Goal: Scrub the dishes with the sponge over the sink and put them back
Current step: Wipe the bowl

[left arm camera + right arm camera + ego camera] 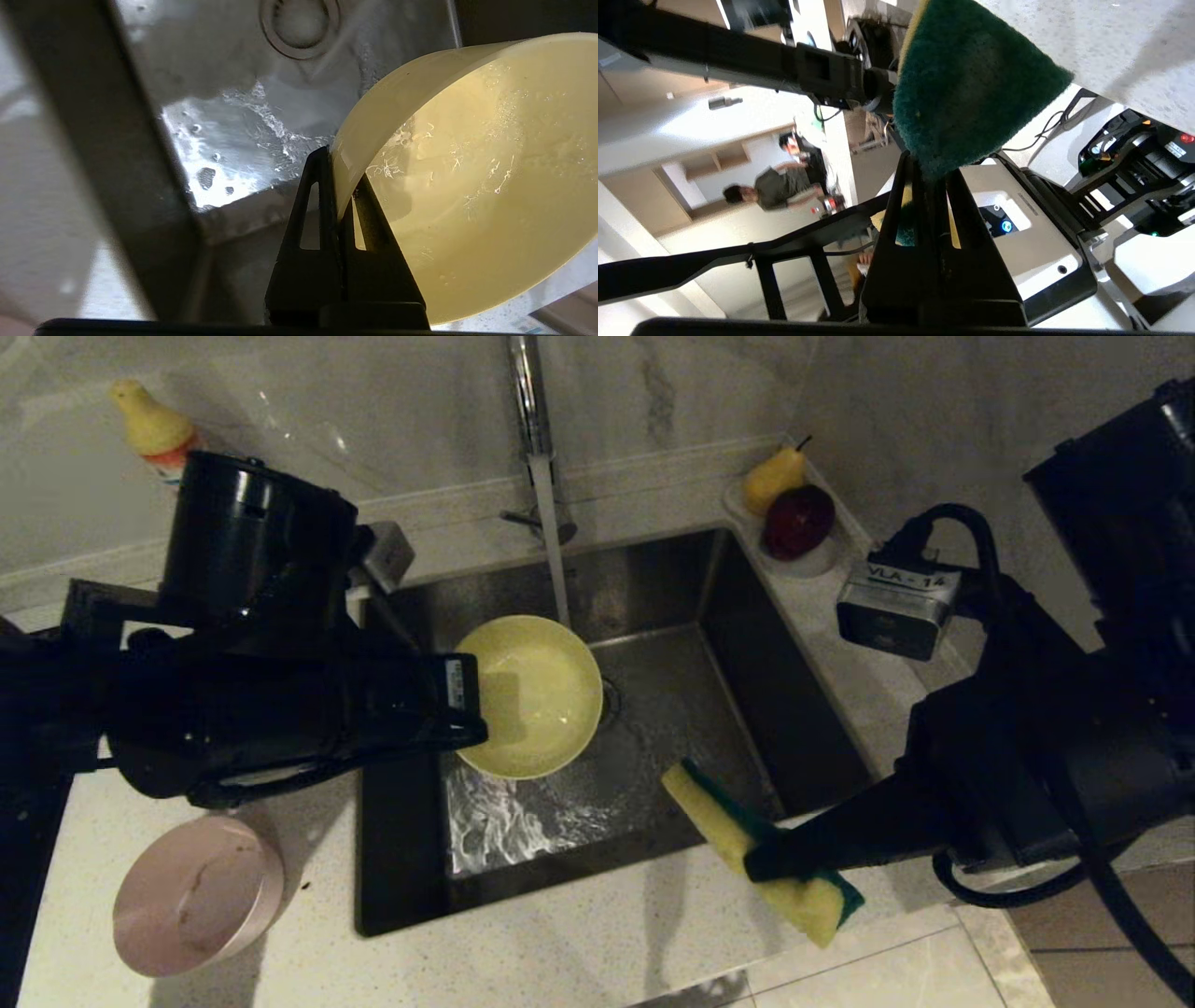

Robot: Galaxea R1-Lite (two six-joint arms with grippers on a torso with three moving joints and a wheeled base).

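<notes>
Over the sink (709, 616), the left gripper (467, 705) is clamped on the left rim of the yellow bowl (532, 695), held tilted under the running tap (537, 448). Beside the basin's front right corner, the right gripper (770, 859) pinches the sponge (738, 835) above the counter (560, 952), apart from the bowl.

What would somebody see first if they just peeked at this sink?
First, the round yellow plastic bowl, tilted over the steel sink under running tap water, its rim pinched by the left gripper. Next, the yellow sponge with a dark green scouring face, held by the right gripper above the sink's front right corner. A pale pink bowl sits on the counter to the left.
</notes>
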